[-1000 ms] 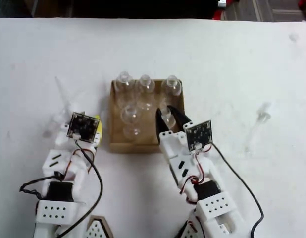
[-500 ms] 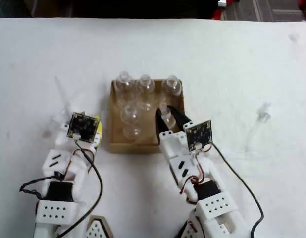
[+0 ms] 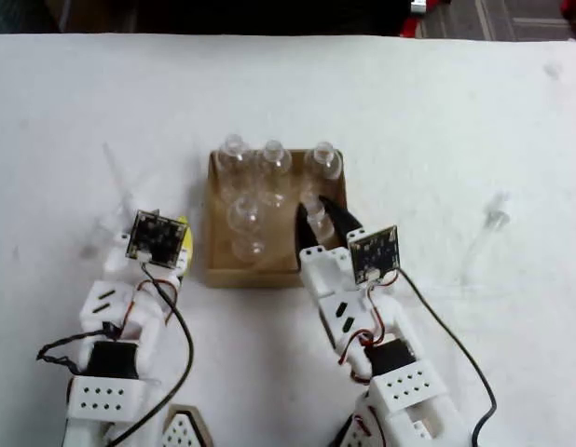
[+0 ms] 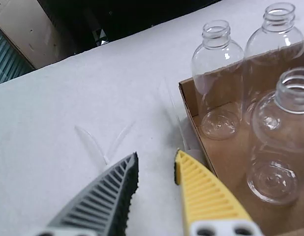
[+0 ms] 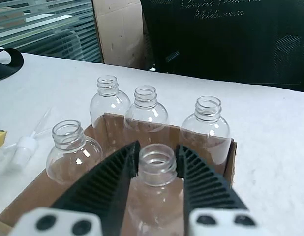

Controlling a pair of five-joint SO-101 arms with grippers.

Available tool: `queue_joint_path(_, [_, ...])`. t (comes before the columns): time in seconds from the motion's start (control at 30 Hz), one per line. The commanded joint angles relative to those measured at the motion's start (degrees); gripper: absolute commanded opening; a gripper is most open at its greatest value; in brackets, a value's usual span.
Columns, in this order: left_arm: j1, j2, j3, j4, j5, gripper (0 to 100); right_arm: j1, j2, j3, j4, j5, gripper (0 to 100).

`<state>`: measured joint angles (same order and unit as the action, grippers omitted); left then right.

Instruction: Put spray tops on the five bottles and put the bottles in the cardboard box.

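A cardboard box (image 3: 255, 277) in the middle of the table holds five clear bottles, all upright and without tops. Three stand at the back (image 3: 274, 160), one at the front left (image 3: 246, 219). My right gripper (image 3: 313, 210) is shut on the neck of the front right bottle (image 5: 157, 164), one black finger on each side. The other bottles (image 5: 146, 105) stand behind it in the box (image 5: 112, 125). My left gripper (image 4: 156, 160) is open and holds nothing, low over the table left of the box (image 4: 191, 98). A white spray top (image 5: 26, 145) lies there on the table.
Clear spray tops with long dip tubes lie loose on the white cloth: some left of the box (image 3: 116, 191), one far right (image 3: 495, 219). Both arm bases stand at the near edge. Dark furniture lines the table's far edge.
My right gripper's fingers have drawn in around the neck of the front right bottle. The left arm has stayed where it was.
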<state>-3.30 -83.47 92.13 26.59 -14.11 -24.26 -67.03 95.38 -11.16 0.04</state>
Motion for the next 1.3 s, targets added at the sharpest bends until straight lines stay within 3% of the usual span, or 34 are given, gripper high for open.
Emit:
queue_joint_path(0.0, [0.5,-0.8,-0.6,-1.6,-0.6,12,0.0,-0.5,1.2,1.5,-0.1,16.8])
queue_joint_path(0.5, [0.6,-0.8,-0.6,-1.6,-0.6,12,0.0,-0.6,1.1,1.4,-0.1,18.1])
queue_joint_path(0.73, [0.5,-0.8,-0.7,-1.6,-0.6,12,0.0,-0.6,1.1,1.4,-0.5,36.3])
queue_joint_path(0.93, [0.6,-0.8,-0.8,-1.6,-0.6,12,0.0,-6.7,1.4,2.7,-0.5,36.9])
queue_joint_path(1.07, [0.7,-0.8,-0.8,-1.7,-0.6,12,0.0,-18.0,0.2,13.4,-0.5,36.9])
queue_joint_path(1.27, [0.7,-0.8,-0.8,-1.7,-0.5,12,0.5,-37.6,-6.6,41.6,-0.6,36.9])
